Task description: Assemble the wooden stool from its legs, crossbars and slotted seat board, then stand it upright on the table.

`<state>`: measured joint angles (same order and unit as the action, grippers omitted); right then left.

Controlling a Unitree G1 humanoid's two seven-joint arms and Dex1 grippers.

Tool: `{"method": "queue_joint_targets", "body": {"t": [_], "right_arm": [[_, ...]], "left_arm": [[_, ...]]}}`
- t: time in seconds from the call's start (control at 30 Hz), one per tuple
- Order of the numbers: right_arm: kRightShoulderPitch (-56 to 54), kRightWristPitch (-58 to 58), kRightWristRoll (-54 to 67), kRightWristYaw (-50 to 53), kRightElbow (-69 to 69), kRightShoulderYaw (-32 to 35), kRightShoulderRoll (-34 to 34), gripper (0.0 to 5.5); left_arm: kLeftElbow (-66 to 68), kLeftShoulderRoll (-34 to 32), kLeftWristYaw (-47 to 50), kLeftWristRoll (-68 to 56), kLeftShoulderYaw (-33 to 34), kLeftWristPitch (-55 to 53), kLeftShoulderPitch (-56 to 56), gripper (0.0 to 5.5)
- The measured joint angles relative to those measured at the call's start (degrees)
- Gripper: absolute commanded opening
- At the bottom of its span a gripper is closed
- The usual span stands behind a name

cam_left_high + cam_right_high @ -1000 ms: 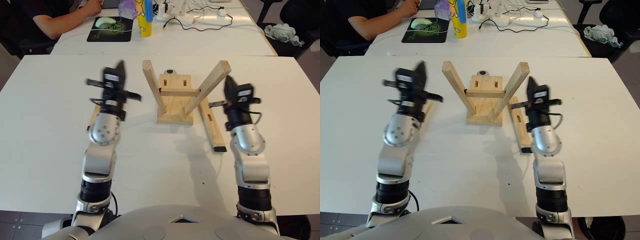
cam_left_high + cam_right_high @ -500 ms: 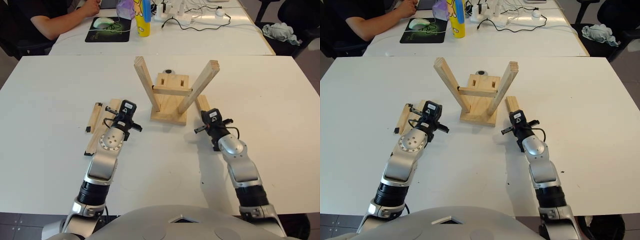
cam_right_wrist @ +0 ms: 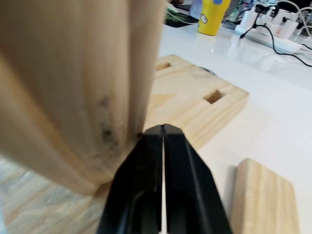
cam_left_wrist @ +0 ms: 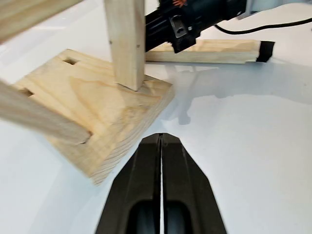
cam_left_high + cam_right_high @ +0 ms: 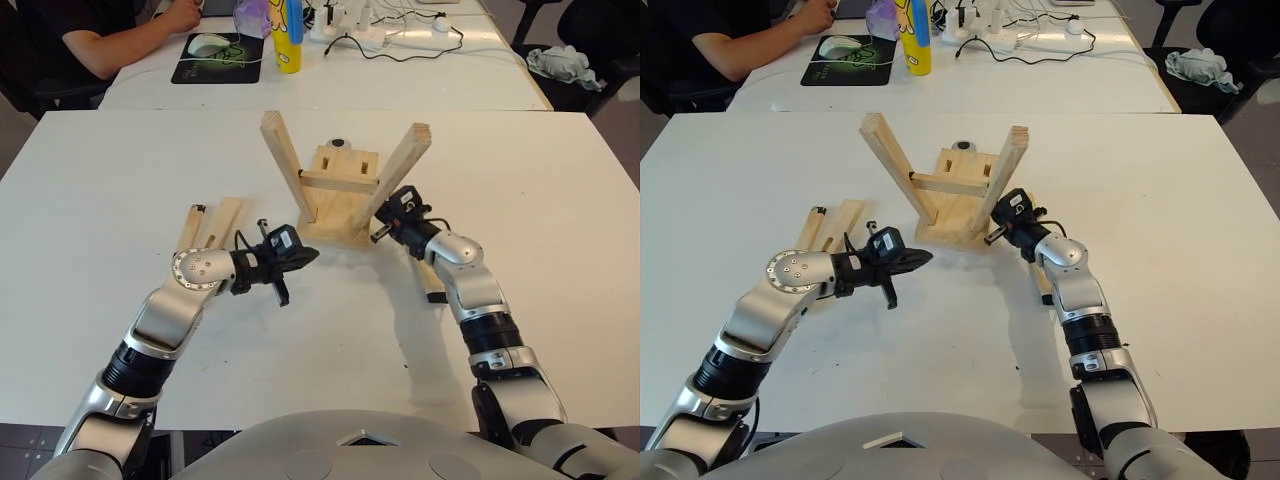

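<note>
1. The stool is half built and upside down. The seat board point(image 5: 338, 208) lies flat at mid-table point(image 5: 100, 200) with its slotted side up. Two legs point(image 5: 285, 165) stand in its near end, joined by one crossbar point(image 5: 338, 181), and two slots at the far end are bare.
2. The step in hand looks like steadying or nudging the board before the remaining legs go in.
3. The left gripper point(image 4: 161, 141) is clenched on nothing and hovers just beside the board's near left corner.
4. The right gripper point(image 3: 163, 134) is clenched too, and empty. Its tip is pressed at the foot of the right leg point(image 5: 400, 170), where the leg meets the board.
5. Two loose pieces point(image 5: 222, 222) lie flat just beyond the left arm's wrist, and a loose leg point(image 4: 204, 51) lies under the right forearm.
6. The next move probably calls for releasing a claw, gripping a loose leg along its sides, turning it upright and pressing its end into a far slot.
7. The board's long axis runs away from the robot. The legs rise from it and splay apart, one leaning left and one right. The crossbar runs left to right. The loose pieces point roughly away from the robot.
</note>
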<state>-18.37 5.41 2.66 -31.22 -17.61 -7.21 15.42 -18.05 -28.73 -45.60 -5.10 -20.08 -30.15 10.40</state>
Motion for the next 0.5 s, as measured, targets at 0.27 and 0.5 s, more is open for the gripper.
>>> {"method": "queue_joint_targets", "body": {"t": [0.27, 0.5], "right_arm": [[1.86, -5.97, -3.96, -2.83, 1.89, -9.57, -3.49, 0.0], [-3.59, -9.32, -6.81, -2.66, -0.89, -14.9, -10.3, 0.0]], "left_arm": [[18.66, 0.26, 13.41, 21.42, -9.58, 8.52, 7.25, 0.04], [23.99, -1.17, 17.28, 26.11, -7.72, 12.23, 8.12, 0.04]]}}
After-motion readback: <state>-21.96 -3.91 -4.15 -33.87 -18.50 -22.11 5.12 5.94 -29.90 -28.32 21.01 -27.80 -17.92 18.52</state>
